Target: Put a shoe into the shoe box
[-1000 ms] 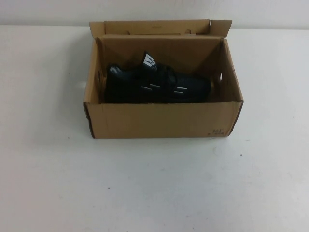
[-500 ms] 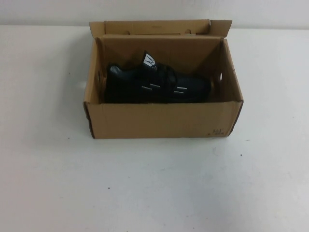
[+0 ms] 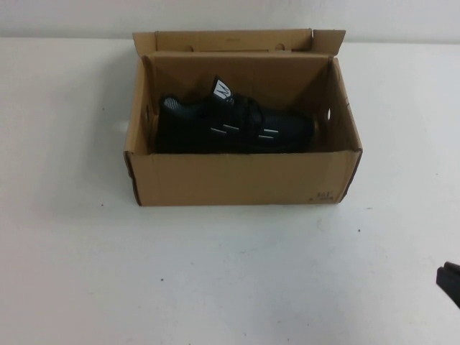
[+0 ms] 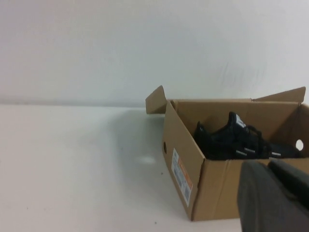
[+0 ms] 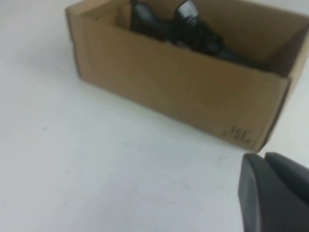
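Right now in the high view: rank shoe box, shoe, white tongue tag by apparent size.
1. shoe box, largest, lid open.
2. shoe, lying inside it.
3. white tongue tag, smallest.
Right end effector only pokes in at the edge, shut; left end effector shows only in its wrist view, shut. Neither ranked.

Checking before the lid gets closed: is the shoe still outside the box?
No, the shoe lies inside the open box.

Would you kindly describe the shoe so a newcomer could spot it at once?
On the white table stands an open brown cardboard shoe box. Inside lies the black knit lace-up sneaker, the only dark thing there, marked by white dashes and a white tongue tag.
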Action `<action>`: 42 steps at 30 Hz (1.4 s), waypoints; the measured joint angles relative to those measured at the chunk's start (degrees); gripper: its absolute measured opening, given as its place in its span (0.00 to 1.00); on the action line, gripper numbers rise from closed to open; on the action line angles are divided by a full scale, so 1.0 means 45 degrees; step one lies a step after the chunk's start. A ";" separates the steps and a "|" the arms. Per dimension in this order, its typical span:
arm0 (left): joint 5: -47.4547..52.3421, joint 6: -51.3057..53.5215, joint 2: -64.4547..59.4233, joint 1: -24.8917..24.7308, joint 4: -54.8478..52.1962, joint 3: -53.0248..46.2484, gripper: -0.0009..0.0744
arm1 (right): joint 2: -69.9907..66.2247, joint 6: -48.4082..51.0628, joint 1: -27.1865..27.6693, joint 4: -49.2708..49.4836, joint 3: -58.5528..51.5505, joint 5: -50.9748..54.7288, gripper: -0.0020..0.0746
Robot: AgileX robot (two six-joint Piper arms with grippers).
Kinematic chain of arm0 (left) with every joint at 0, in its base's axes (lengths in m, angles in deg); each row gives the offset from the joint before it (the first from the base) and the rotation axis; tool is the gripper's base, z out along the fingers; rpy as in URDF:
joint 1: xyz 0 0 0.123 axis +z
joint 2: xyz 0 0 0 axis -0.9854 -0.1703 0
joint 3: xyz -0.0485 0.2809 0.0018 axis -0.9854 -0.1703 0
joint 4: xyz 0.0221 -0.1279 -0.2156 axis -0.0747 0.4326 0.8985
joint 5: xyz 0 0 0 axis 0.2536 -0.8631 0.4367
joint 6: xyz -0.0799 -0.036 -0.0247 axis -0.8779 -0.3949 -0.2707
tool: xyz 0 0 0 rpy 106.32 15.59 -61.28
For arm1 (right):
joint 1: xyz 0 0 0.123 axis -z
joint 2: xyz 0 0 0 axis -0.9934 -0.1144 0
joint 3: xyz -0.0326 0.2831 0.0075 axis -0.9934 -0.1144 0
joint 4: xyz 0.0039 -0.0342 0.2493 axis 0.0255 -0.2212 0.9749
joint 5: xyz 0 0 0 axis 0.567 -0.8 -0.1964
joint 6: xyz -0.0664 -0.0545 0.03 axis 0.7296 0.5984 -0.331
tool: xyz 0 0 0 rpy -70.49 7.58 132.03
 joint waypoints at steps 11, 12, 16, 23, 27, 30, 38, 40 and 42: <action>-0.0403 0.0124 0.0000 0.0000 -0.2532 -0.2586 0.01 | 0.0020 0.0000 0.0000 -0.0140 0.0000 0.3148 0.00; -0.0599 0.0124 0.0000 0.0000 -0.2704 -0.2775 0.01 | 0.0020 0.0024 0.0000 -0.0140 0.0000 0.3398 0.00; -0.2217 0.0124 0.0408 0.0000 -0.3298 -0.3574 0.01 | 0.0020 0.0024 0.0000 -0.0178 0.0000 0.4216 0.00; -0.3736 -0.1433 0.0833 0.0000 -0.4883 -0.5297 0.01 | 0.0020 0.0024 0.0000 -0.0228 0.0000 0.4867 0.00; -0.3455 -0.2084 0.0833 0.0000 -0.5196 -0.5918 0.01 | 0.0020 0.0024 0.0000 -0.0228 0.0000 0.4888 0.00; -0.3341 -0.2430 0.0833 -0.0020 -0.5455 -0.6184 0.01 | 0.0020 0.0024 0.0000 -0.0228 0.0000 0.4888 0.00; -0.2376 -0.2656 0.0833 -0.0661 -0.5616 -0.6191 0.01 | 0.0020 0.0024 0.0000 -0.0236 0.0000 0.4917 0.00; -0.2376 -0.2675 0.0833 -0.0774 -0.5625 -0.6191 0.01 | 0.0020 0.0024 0.0000 -0.0236 0.0000 0.4917 0.00; -0.2346 -0.2683 0.0833 -0.0771 -0.5647 -0.6191 0.01 | 0.0020 0.0024 0.0000 -0.0236 0.0000 0.4917 0.00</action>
